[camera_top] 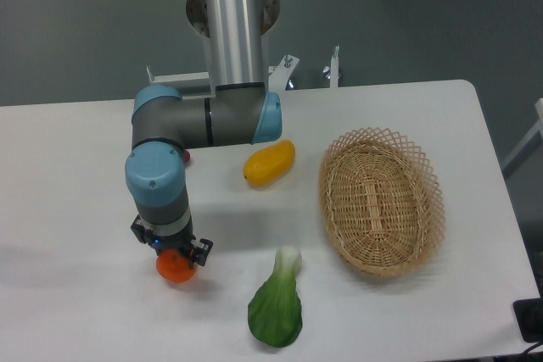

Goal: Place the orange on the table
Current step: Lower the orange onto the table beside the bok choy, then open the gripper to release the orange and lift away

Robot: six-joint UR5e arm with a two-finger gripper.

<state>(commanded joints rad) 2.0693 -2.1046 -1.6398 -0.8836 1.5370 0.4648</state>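
The orange [175, 269] is a small round bright orange fruit at the front left of the white table [76, 201]. My gripper [174, 258] points straight down over it and is shut on it from above, so only its lower half shows. The orange is at or just above the tabletop; I cannot tell if it touches. The fingers are visible below the wrist.
An oblong yellow-orange mango-like fruit [269, 164] lies mid-table. A green leafy vegetable [277, 311] lies at the front, right of the orange. An oval wicker basket [381, 201] stands on the right. A small red thing [186, 157] peeks out behind the arm.
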